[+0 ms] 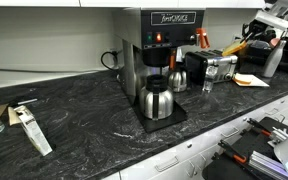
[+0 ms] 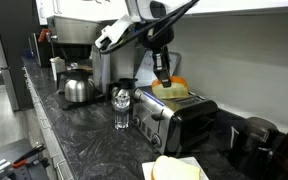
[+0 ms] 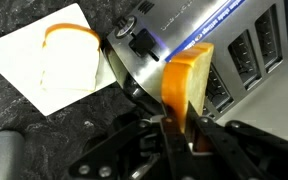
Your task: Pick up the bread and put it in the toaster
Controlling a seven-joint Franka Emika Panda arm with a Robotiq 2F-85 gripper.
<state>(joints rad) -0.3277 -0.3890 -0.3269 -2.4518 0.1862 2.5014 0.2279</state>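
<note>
My gripper (image 3: 182, 118) is shut on the bread (image 3: 187, 72), a tan slice with an orange-brown crust, held on edge. It hangs just above the toaster (image 3: 189, 28), a low chrome box with dark slots (image 3: 246, 55) on top. In an exterior view the gripper (image 2: 163, 70) holds the bread (image 2: 171, 88) right over the top of the toaster (image 2: 174, 122). The toaster also shows far back on the counter in an exterior view (image 1: 216, 68).
A second bread slice (image 3: 69, 55) lies on a white sheet (image 3: 19, 62) beside the toaster. A glass shaker (image 2: 122, 108) stands by the toaster. Steel carafes (image 2: 77, 88) and the tall coffee machine (image 1: 154, 40) stand further along the dark counter.
</note>
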